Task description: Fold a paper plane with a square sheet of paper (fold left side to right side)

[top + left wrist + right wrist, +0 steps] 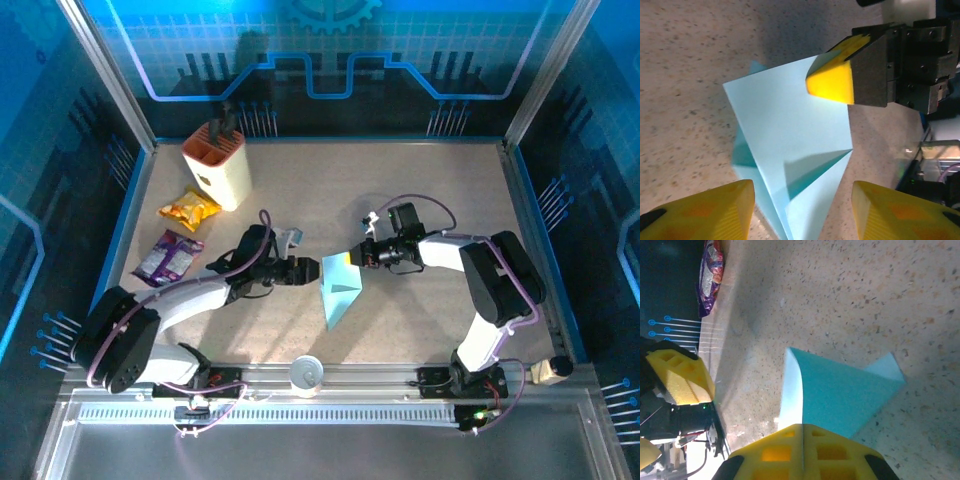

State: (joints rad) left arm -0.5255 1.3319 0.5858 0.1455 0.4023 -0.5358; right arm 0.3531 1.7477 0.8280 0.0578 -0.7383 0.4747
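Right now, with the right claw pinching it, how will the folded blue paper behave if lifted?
Probably floppy: the paper plane is thin and its flap curls beside the right claw. Likely very light, so a push may just buckle it. Its creases should add some stiffness.

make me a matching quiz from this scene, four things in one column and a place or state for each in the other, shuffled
Things:
1. left hand
2. right hand
3. knife block
4. purple snack packet

Places or states:
a. standing upright at the far left of the table
b. shut on the light-blue paper
c. lying flat near the table's left edge
d. open, fingers apart

Pairs: 1-d, 2-b, 3-a, 4-c
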